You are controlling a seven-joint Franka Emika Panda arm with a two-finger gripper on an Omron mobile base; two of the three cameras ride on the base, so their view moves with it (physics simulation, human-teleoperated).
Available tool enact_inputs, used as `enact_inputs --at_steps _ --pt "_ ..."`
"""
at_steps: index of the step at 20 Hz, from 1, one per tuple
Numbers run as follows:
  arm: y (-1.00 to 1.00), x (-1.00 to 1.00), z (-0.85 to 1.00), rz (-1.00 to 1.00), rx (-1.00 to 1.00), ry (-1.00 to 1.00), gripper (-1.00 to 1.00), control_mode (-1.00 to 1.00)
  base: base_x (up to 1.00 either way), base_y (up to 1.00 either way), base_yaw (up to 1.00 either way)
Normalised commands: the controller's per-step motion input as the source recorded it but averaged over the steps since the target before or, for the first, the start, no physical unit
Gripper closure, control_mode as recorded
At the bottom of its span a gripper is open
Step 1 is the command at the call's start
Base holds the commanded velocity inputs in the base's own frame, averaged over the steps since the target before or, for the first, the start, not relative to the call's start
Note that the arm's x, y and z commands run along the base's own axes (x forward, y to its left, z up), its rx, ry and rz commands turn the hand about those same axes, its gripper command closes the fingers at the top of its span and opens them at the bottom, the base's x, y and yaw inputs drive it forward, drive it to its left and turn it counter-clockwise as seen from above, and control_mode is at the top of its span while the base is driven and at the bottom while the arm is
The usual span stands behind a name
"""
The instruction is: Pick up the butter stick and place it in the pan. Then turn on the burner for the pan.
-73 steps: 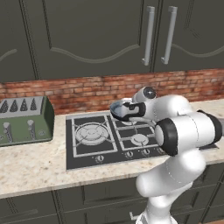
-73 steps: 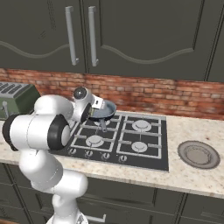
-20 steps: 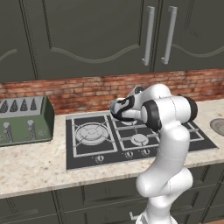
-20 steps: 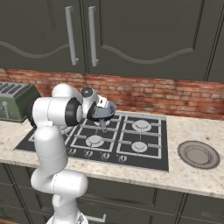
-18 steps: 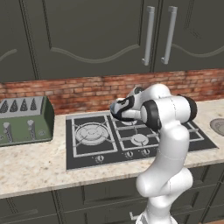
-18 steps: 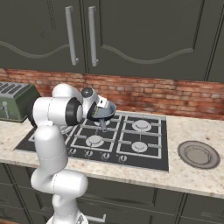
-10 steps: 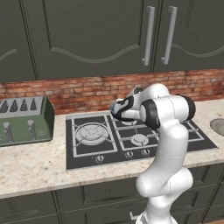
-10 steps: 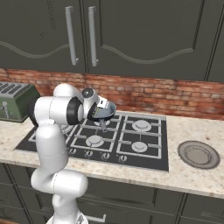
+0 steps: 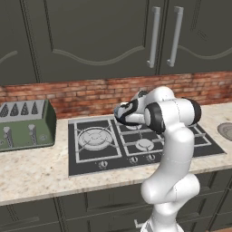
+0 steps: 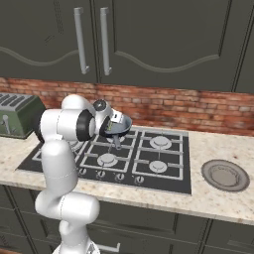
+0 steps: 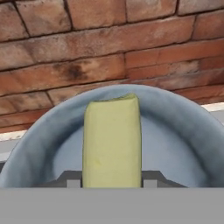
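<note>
The pale-yellow butter stick (image 11: 112, 140) stands upright between my two dark fingertips (image 11: 72, 179), and my gripper (image 11: 112, 180) is shut on it. Right behind and below it lies the blue-grey bowl of the pan (image 11: 179, 127), close to the brick wall. In the right base view the pan (image 10: 122, 127) sits on the rear of the cooktop (image 10: 168, 178), its thin handle pointing to the front, and my gripper (image 10: 112, 122) hangs just over its left rim. The burner under the pan is hidden by the pan. In the left base view my hand (image 9: 124, 113) hovers over that same rear spot.
A green toaster (image 9: 25, 124) stands on the counter left of the cooktop. The wide ringed burner (image 9: 95, 137) lies left of the pan, small burners (image 10: 159, 142) to its right. Knobs (image 10: 119, 177) line the cooktop's front edge. A round plate (image 10: 225, 173) lies at the right.
Since the oldest frames my arm's elbow has swung upright over the counter's front. Over the last second the hand with the butter stick has stayed over the pan.
</note>
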Motion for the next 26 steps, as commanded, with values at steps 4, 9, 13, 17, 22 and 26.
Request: enact_inputs --at_steps 4,9,13,17,22,26 --pt "0.00 0.00 0.00 0.00 0.00 0.00 1.00 -1.00 0.00 0.00 0.00" --pt "0.00 -0.14 0.00 0.00 0.00 0.00 1.00 -1.00 0.00 0.00 0.00" --pt "0.00 -0.17 0.00 0.00 0.00 0.00 1.00 -1.00 0.00 0.00 0.00" --pt "0.00 -0.16 0.00 0.00 0.00 0.02 1.00 -1.00 0.00 0.00 0.00" --pt "0.00 -0.04 0.00 0.00 0.00 0.01 1.00 -1.00 0.00 0.00 0.00" --pt "0.00 0.00 0.00 0.00 0.00 0.01 1.00 -1.00 0.00 0.00 0.00"
